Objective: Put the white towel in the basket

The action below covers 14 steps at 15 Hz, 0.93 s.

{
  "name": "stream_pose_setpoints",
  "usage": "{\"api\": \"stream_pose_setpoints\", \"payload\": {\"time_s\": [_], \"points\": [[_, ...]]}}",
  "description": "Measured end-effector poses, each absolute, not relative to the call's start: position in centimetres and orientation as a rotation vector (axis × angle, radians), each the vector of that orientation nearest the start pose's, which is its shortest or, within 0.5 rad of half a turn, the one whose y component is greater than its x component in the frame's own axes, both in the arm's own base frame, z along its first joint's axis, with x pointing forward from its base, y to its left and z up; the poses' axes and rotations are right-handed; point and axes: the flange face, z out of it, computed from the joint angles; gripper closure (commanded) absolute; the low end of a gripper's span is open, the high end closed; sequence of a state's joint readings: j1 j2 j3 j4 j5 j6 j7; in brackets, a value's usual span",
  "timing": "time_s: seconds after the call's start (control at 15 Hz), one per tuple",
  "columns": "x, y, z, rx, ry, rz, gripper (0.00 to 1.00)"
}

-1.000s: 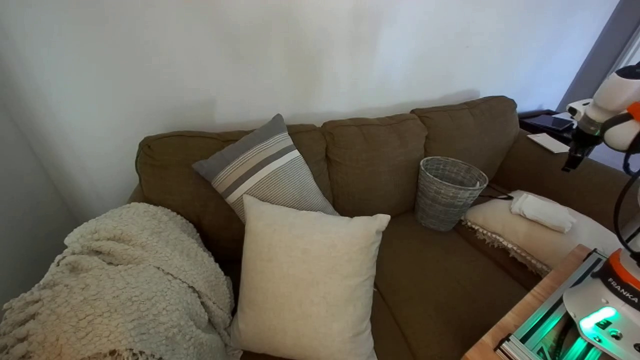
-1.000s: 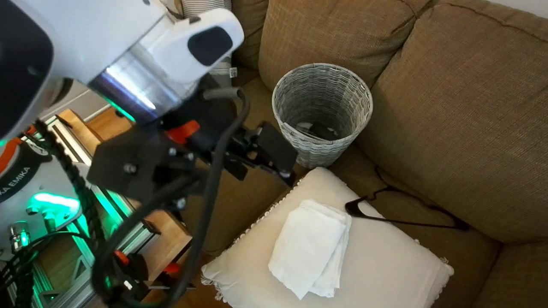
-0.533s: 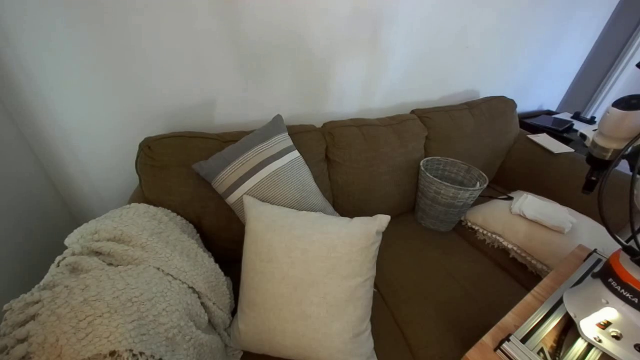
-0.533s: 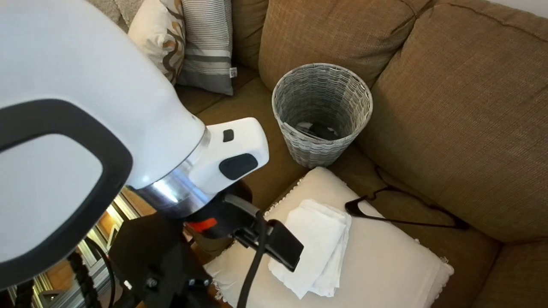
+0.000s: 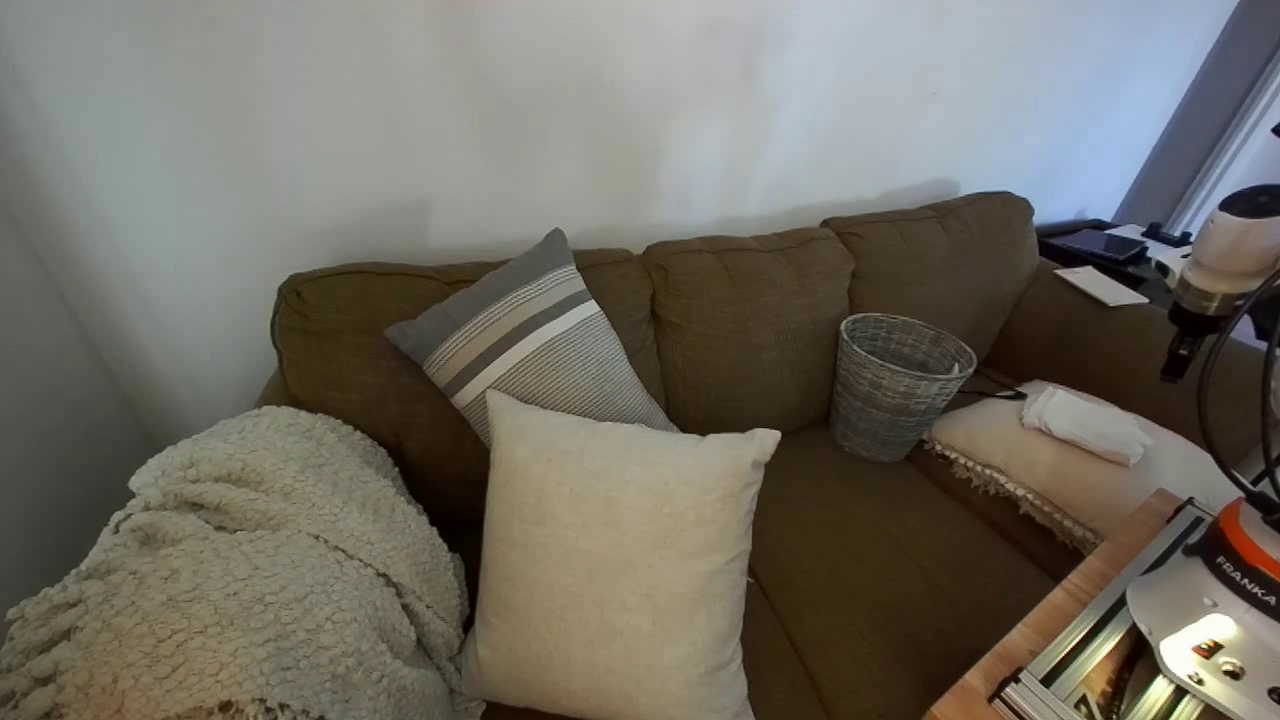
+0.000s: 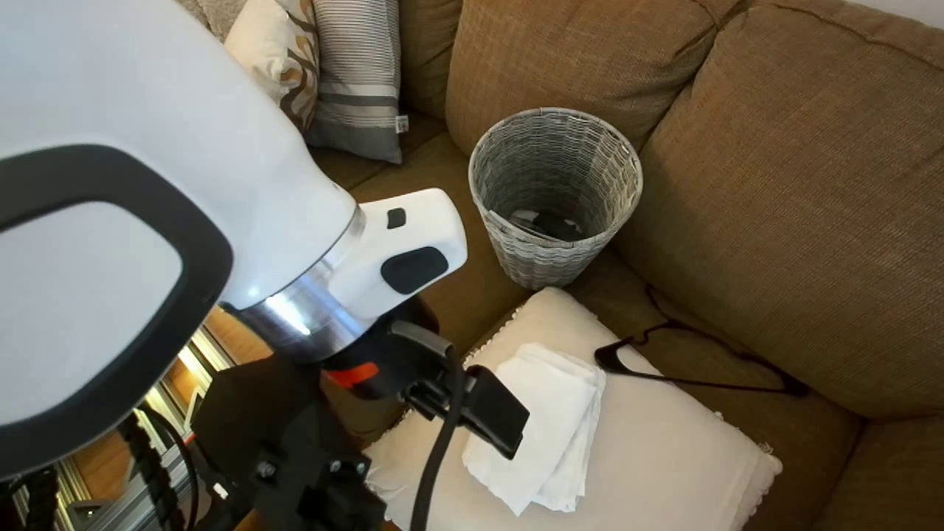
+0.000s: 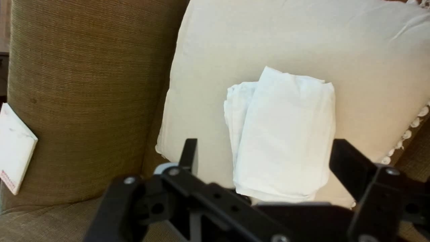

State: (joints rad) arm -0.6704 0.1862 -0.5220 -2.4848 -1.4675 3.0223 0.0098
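The white towel lies folded on a cream cushion on the sofa; it also shows in the wrist view and in an exterior view. My gripper is open and empty. Its fingers stand wide apart, framing the towel's near end in the wrist view. In both exterior views the gripper hangs above the cushion, apart from the towel. The grey woven basket stands upright on the sofa seat beside the cushion. Something dark and white lies at its bottom.
A dark hanger-like object lies across the cushion edge and seat. A white flat item rests on the sofa armrest. The wooden table with the robot base borders the sofa. Several pillows stand farther along.
My gripper has moved away from beside the basket to over the cushion and towel. In the last half second it shifted only slightly. The base light turned from green to whitish.
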Motion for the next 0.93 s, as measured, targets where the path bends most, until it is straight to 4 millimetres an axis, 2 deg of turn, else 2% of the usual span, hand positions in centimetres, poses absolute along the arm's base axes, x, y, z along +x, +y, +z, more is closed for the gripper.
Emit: {"api": "stream_pose_setpoints", "payload": {"time_s": [0.2,0.4,0.53,0.73,0.93], "points": [[23.4,-38.3,21.3,2.544,0.295,-0.195,0.00],[23.6,-37.5,18.9,2.523,0.165,-0.227,0.00],[23.0,-36.6,16.0,2.555,0.043,-0.246,0.00],[21.3,-35.0,10.4,2.606,-0.155,-0.308,0.00],[21.0,-35.0,6.7,2.623,-0.275,-0.326,0.00]]}}
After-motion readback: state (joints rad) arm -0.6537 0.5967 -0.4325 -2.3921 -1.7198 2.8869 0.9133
